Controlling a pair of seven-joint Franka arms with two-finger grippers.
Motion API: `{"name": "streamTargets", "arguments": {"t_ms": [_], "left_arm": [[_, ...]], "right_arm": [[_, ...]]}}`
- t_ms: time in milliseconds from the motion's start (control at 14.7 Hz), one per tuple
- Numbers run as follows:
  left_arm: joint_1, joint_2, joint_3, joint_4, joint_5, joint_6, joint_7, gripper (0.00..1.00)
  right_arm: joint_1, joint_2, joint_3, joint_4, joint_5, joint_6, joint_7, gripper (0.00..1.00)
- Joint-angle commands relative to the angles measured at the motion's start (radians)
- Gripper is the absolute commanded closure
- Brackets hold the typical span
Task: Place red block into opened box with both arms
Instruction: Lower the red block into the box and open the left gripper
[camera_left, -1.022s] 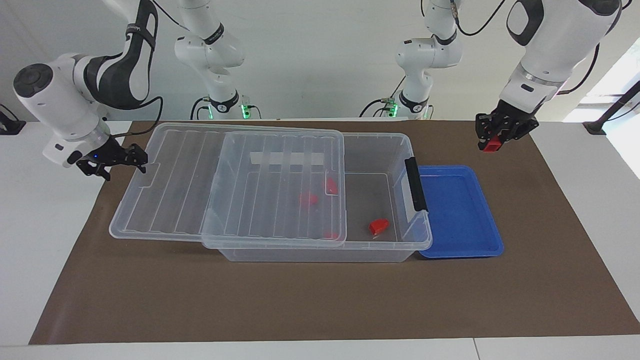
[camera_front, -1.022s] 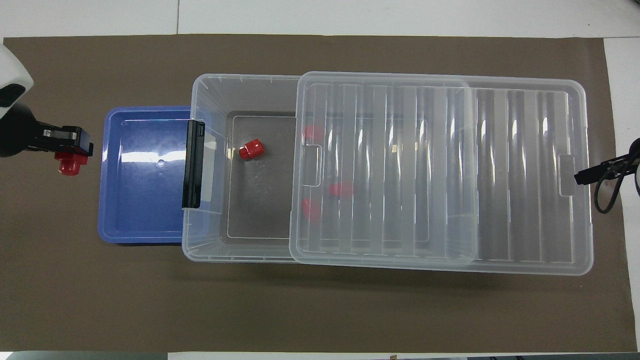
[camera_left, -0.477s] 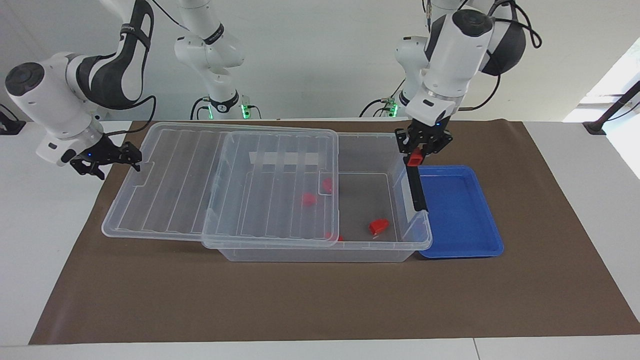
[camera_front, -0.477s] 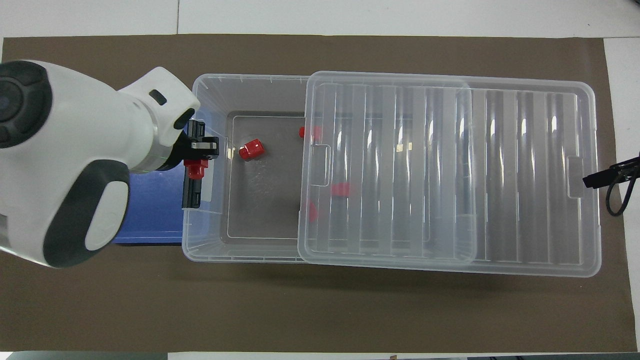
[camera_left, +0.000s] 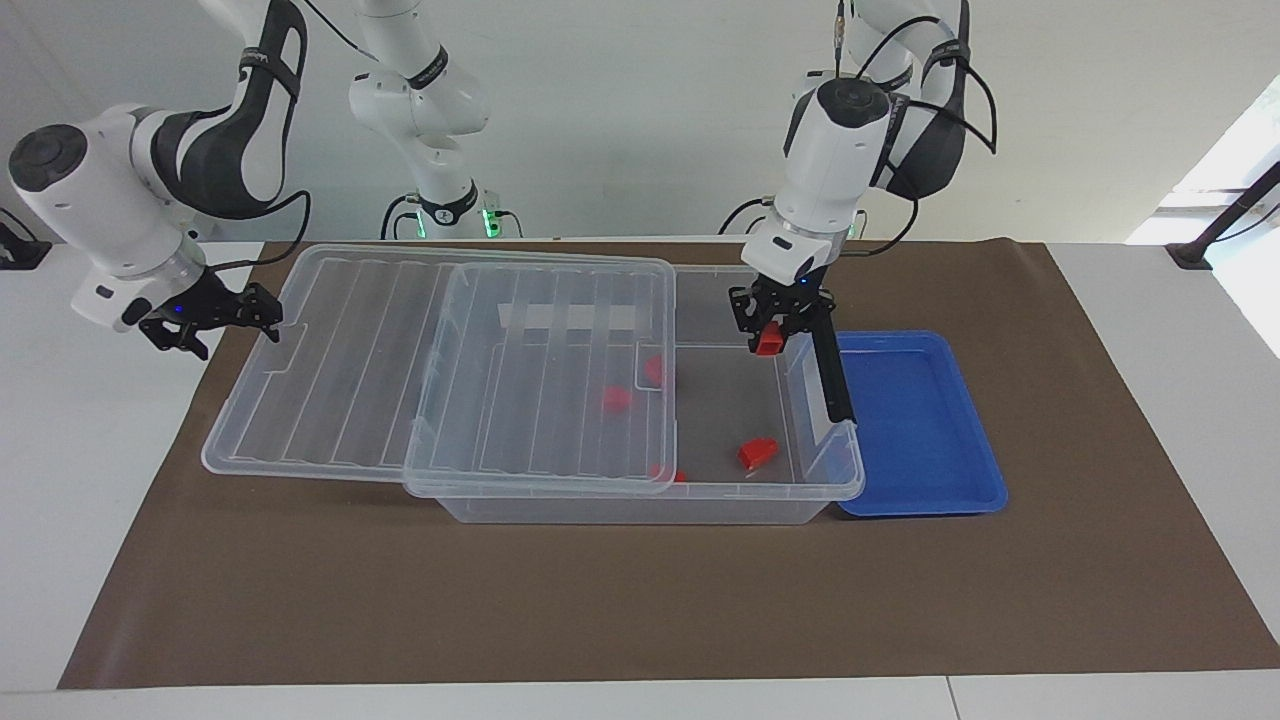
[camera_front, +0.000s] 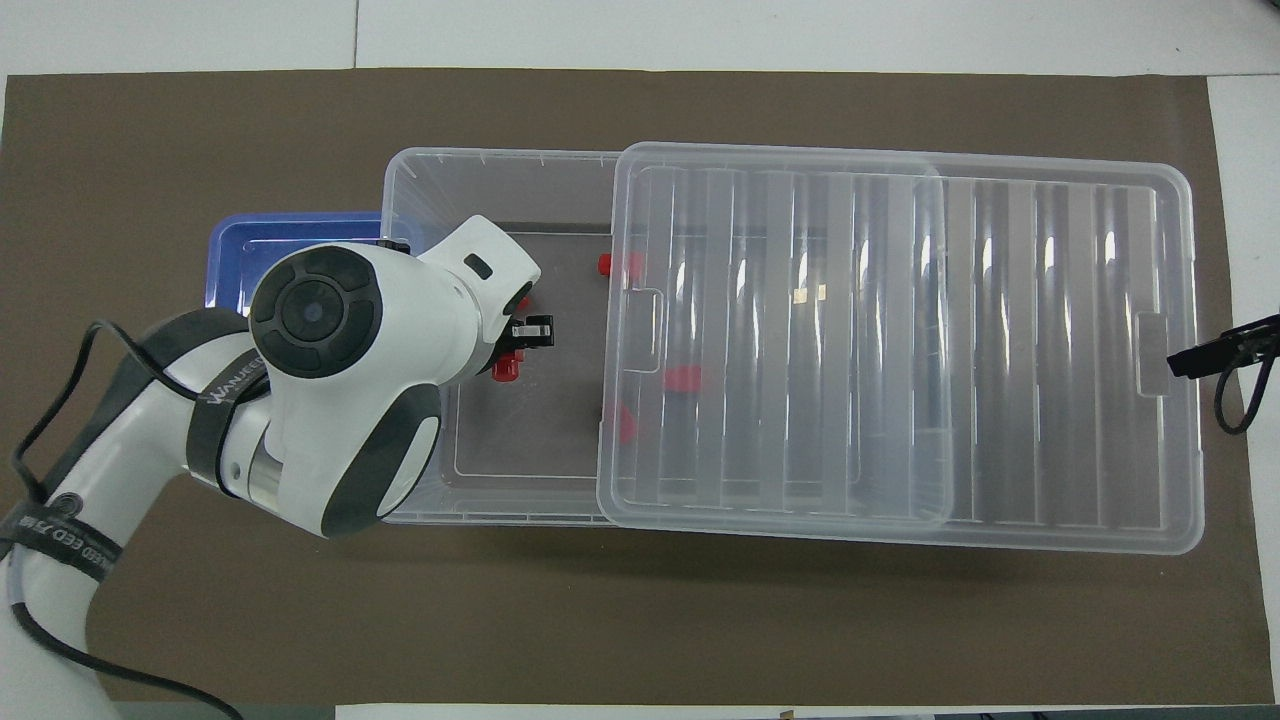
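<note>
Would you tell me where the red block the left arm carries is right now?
The red block is held in the left gripper, over the uncovered part of the box by its black latch.

Opposed high views, shared table (camera_left: 640, 600)

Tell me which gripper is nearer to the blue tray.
Left. The left gripper holds a red block over the box's open end, beside the blue tray; the right gripper is at the lid's end.

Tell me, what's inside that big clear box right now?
Inside the box one red block lies in the open part, and three more show through the slid-back lid. The blue tray sits beside it.
</note>
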Motion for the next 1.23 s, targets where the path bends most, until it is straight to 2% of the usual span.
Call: {"name": "streamTargets", "arguments": {"t_ms": [0, 136, 613, 817, 1158], "left_arm": [[-0.027, 0.015, 0.015, -0.079, -0.011, 0.113, -0.019, 1.0], [-0.04, 0.025, 0.015, -0.133, -0.011, 0.177, -0.02, 1.0], [-0.078, 0.122, 0.017, -0.179, -0.011, 0.263, -0.02, 1.0], [-0.081, 0.149, 0.018, -0.181, -0.011, 0.262, -0.02, 1.0], [-0.078, 0.137, 0.023, -0.174, -0.009, 0.186, -0.022, 1.0]], "right_arm": [[-0.005, -0.008, -0.004, -0.021, -0.018, 0.032, -0.029, 0.0], [-0.004, -0.006, -0.004, -0.021, -0.018, 0.043, -0.031, 0.0], [0.001, -0.005, -0.002, -0.021, -0.025, 0.051, -0.051, 0.0], [0.001, -0.002, -0.002, -0.019, -0.029, 0.051, -0.065, 0.0], [0.001, 0.0, -0.002, -0.018, -0.041, 0.065, -0.105, 0.0]]}}
